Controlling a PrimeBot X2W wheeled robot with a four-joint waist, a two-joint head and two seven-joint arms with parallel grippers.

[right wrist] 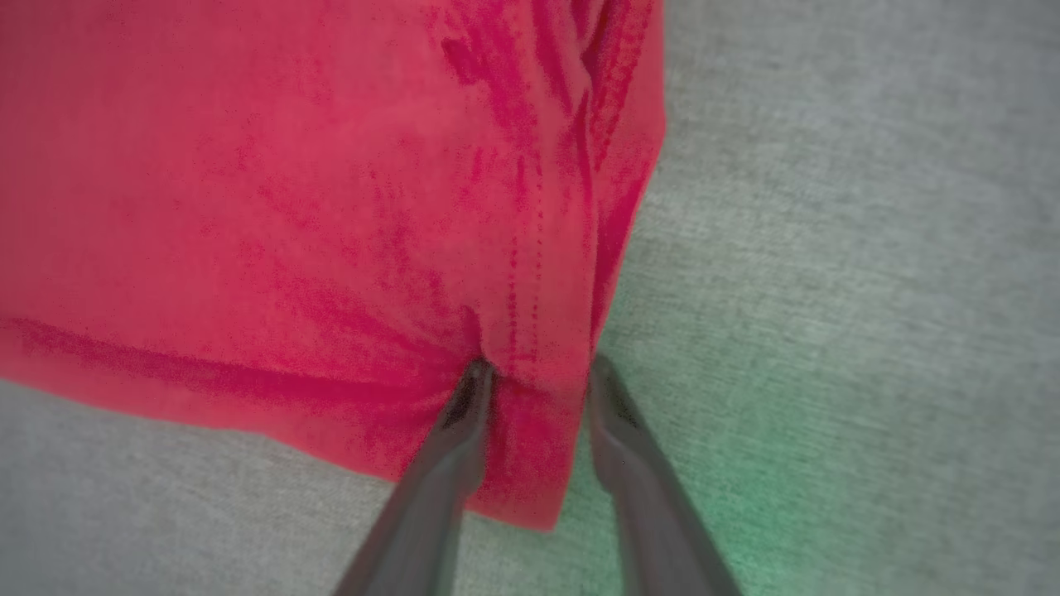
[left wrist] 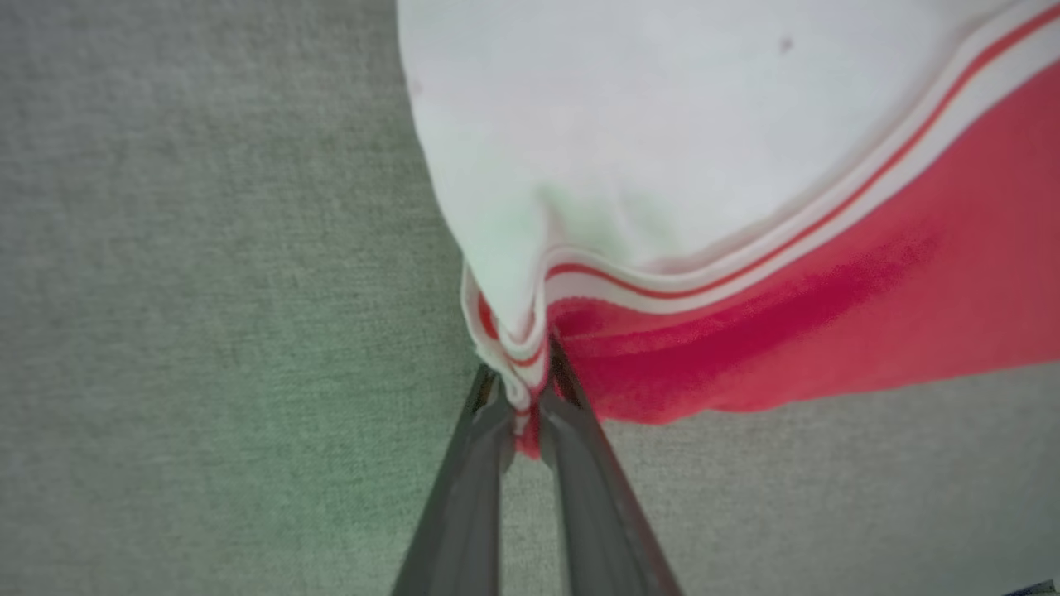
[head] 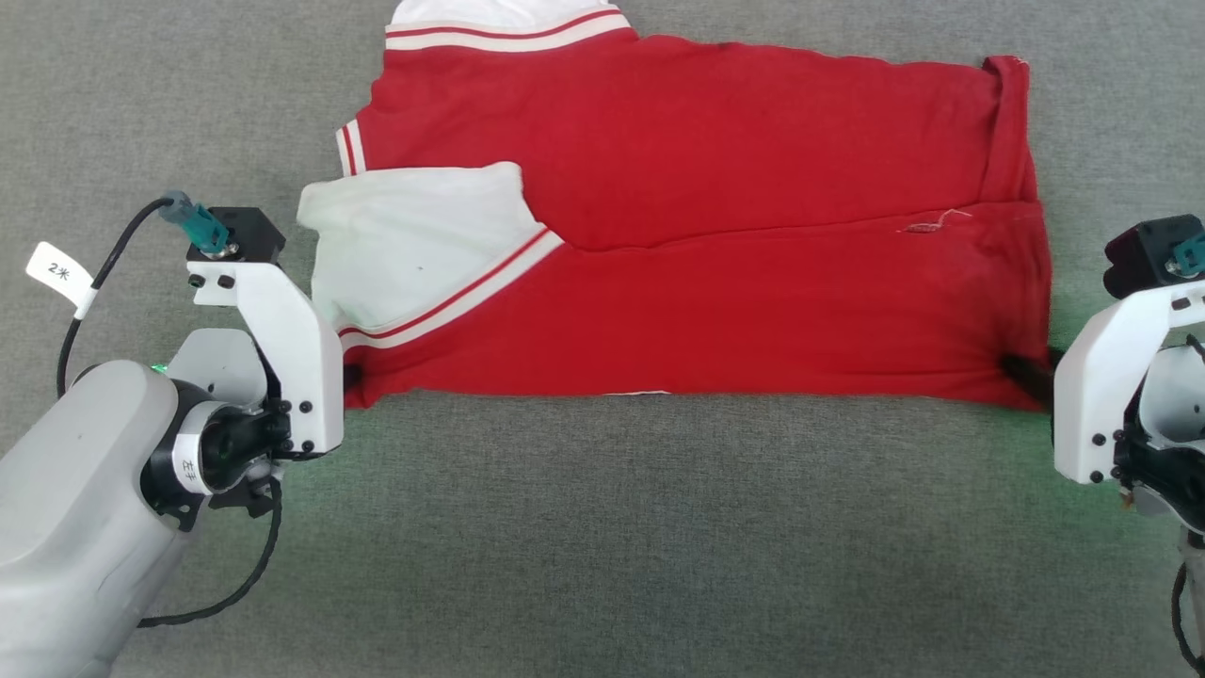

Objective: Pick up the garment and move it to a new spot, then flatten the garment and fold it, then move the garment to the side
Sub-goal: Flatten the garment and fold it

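Left jaws clamp one near corner of the shirt [head: 715,169]; right jaws, apart, straddle the other, probably for folding.

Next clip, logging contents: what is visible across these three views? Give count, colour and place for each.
garment: one, red with a white sleeve and red-and-white striped trim, spread across the middle of the surface.
loose thread: one, pale, on the garment near its right edge.
surface: one, grey fabric, under everything.
cable: one, black with a white tag, on the left arm.
left arm: one, white and grey, lower left.
right arm: one, white, right edge.
left claw: one, dark, shut on the garment's striped near-left corner.
right claw: one, dark, open, straddling the garment's near-right corner.
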